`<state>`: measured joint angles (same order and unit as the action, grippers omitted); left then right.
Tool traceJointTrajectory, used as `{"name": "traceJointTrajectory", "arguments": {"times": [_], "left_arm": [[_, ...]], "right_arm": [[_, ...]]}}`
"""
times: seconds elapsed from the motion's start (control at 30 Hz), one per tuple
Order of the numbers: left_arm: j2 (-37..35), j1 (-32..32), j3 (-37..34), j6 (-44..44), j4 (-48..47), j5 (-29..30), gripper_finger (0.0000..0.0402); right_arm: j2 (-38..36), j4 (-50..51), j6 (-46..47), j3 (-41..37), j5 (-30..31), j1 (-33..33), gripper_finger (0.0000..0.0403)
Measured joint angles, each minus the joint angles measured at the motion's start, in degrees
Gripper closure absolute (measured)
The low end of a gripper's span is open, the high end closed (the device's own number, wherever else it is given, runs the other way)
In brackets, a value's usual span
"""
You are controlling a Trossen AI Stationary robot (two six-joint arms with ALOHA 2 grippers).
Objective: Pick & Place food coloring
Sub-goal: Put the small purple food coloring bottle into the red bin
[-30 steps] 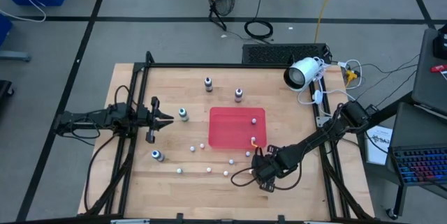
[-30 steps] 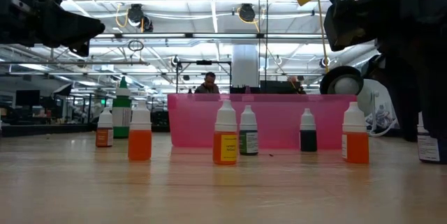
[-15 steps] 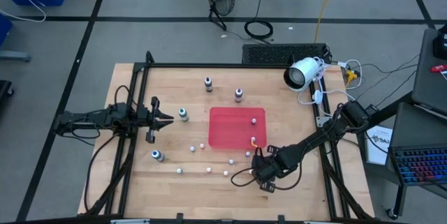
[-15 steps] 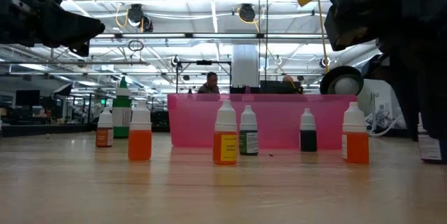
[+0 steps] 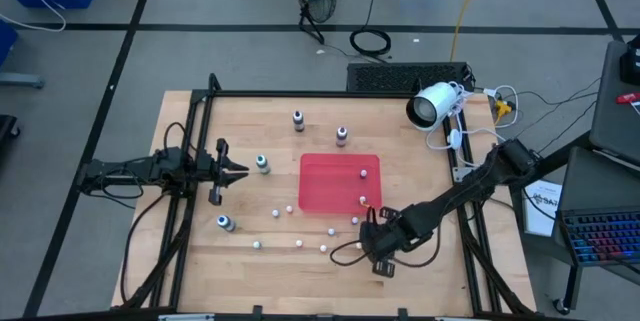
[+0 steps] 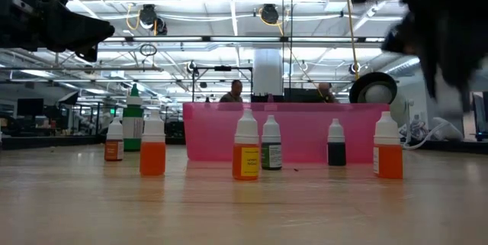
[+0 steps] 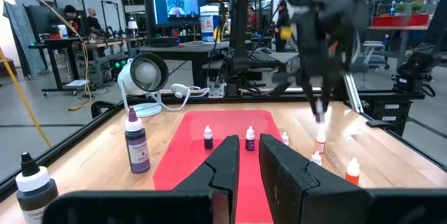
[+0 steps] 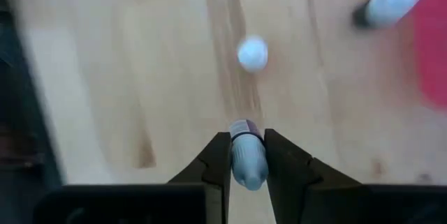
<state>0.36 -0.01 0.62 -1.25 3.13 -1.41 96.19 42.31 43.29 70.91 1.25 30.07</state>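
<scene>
Several food coloring bottles stand upright on the wooden table around the red tray (image 5: 335, 186). Two more stand inside it (image 5: 362, 173). In the low view they show in a row before the pink tray wall (image 6: 305, 130), among them a yellow one (image 6: 245, 152) and an orange one (image 6: 388, 152). My right gripper (image 5: 372, 242) hangs near the tray's near right corner, shut on one small bottle (image 8: 248, 158). My left gripper (image 5: 243, 170) is slightly open and holds nothing. It hovers at the table's left, beside a green-bodied bottle (image 5: 262, 164). My right gripper pinches the bottle's whitish upper part (image 8: 248, 168) between its two fingers. The fingers point down from above, and the bottle's darker end (image 8: 244, 132) shows just past the fingertips. The bottle hangs below the fingers, lifted clear of the table.
A white lamp-like device (image 5: 432, 104) with cables sits at the table's far right corner. A black frame (image 5: 330, 94) rims the table. Loose bottles (image 5: 331, 231) stand near the gripper and at the far side (image 5: 298, 118). Bare wood lies along the near edge.
My right gripper has shut on the small bottle at the near right and risen with it. The bottle that stood at the low view's right edge has left the table. The arm shows blurred there.
</scene>
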Motion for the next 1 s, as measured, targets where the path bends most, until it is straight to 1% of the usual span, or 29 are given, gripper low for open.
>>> {"name": "traceJointTrajectory", "arguments": {"times": [0.1,0.2,0.33,0.43,0.5,0.6,0.67,0.77,0.9,1.0], "left_arm": [[0.0,0.0,0.0,0.0,0.0,0.0,0.0341],[0.0,0.0,0.0,0.0,0.0,0.0,0.0341],[0.0,0.0,0.0,0.0,0.0,0.0,0.0341],[0.0,0.0,0.0,0.0,0.0,0.0,0.0341],[0.0,0.0,0.0,0.0,0.0,0.0,0.0341],[0.0,0.0,0.0,0.0,0.0,0.0,0.0341],[0.0,0.0,0.0,0.0,-0.1,0.0,0.0341],[0.0,0.0,0.0,0.0,0.0,0.0,0.0341],[0.0,0.0,0.0,0.0,0.0,0.0,0.0341],[0.0,0.0,0.0,0.0,0.1,0.0,0.0341]], "right_arm": [[-4.0,0.4,-3.7,2.4,4.2,-1.2,0.0352],[-7.2,0.2,-9.1,5.8,7.6,-4.5,0.0352],[-7.9,2.6,-18.9,13.2,7.7,-11.3,0.0352],[-6.3,4.8,-26.6,19.1,7.7,-16.7,0.0352],[-3.9,8.1,-30.8,23.1,7.3,-20.4,0.0352],[0.9,13.2,-35.3,29.6,4.5,-25.5,0.0352],[4.0,16.0,-37.6,32.1,3.0,-28.0,0.0352],[8.2,16.7,-41.0,32.4,0.3,-31.1,0.0352],[12.6,16.7,-44.4,29.7,-2.8,-34.0,0.0352],[14.6,16.2,-46.0,26.8,-3.0,-35.3,0.0352]]}}
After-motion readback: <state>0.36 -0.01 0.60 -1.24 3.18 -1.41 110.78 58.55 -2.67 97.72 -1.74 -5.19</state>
